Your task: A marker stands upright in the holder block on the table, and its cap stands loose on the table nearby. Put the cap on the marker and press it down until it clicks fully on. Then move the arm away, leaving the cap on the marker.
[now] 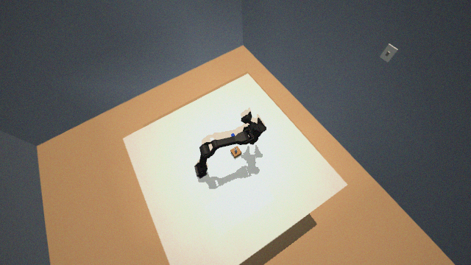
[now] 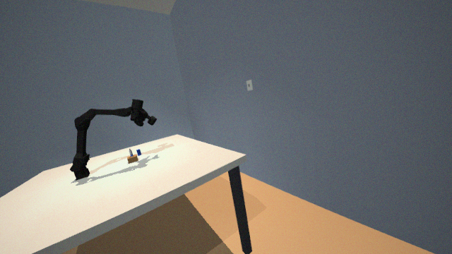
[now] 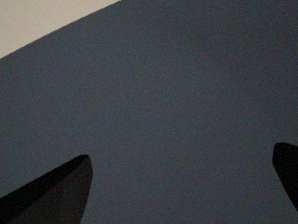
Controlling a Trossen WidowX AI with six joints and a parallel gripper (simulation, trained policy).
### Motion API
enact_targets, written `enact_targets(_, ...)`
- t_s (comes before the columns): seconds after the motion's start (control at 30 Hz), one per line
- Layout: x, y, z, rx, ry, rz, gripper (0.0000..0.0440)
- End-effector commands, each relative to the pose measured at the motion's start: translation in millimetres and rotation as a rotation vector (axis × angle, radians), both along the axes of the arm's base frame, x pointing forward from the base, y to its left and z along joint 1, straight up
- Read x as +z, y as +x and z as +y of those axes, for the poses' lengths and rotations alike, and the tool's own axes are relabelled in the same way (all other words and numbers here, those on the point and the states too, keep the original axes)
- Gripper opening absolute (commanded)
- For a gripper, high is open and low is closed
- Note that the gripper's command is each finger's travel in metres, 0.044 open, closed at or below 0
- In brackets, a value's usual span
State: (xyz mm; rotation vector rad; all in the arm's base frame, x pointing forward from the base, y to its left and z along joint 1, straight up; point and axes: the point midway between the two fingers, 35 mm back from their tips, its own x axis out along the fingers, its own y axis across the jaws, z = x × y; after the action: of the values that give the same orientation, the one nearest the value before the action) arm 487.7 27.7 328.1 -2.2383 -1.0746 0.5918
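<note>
A: What's to be done 1st, & where's the cap (image 1: 232,135) (image 2: 138,152)?

B: It's seen upright on the table (image 1: 206,213) (image 2: 106,201), just right of & a bit beyond the holder block (image 1: 238,154) (image 2: 133,159) in the ext. view. The marker (image 1: 235,150) (image 2: 131,153) is held upright in the block, uncapped.

A: And the gripper (image 1: 254,115) (image 2: 146,123) (image 3: 182,159)?

B: Wide open, nothing held; it's raised well above the table, to the right of the cap in the ext. view. Only wall (image 1: 316,33) (image 2: 318,123) (image 3: 180,80) & a pale strip at far left are shown btwn & beyond the fingers in the wrist view, so aim can't be checked there.

A: So the step in hand is prob. the approach?

B: Yep. The fingers should be tipped down & brought back left, w/ the cap centred btwn them ASAP. Descent should be slow, esp. near the marker, b/c either could be knocked.

A: Grip?

B: Cap's to be squeezed gently, kept vert., then lifted straight up. Clearance over the marker tip's needed before it's lined up, lowered & pressed.
</note>
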Motion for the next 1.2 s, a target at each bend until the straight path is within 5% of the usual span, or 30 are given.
enact_targets(0.0,-0.9,0.1,-0.1,-0.006,-0.001,0.009,0.0376)
enact_targets(0.23,-6.7,-2.1,4.2,-0.037,0.0,0.098,0.0214)
enact_targets(1.17,-26.4,-22.8,28.9,-0.095,-0.134,0.322,0.0276)
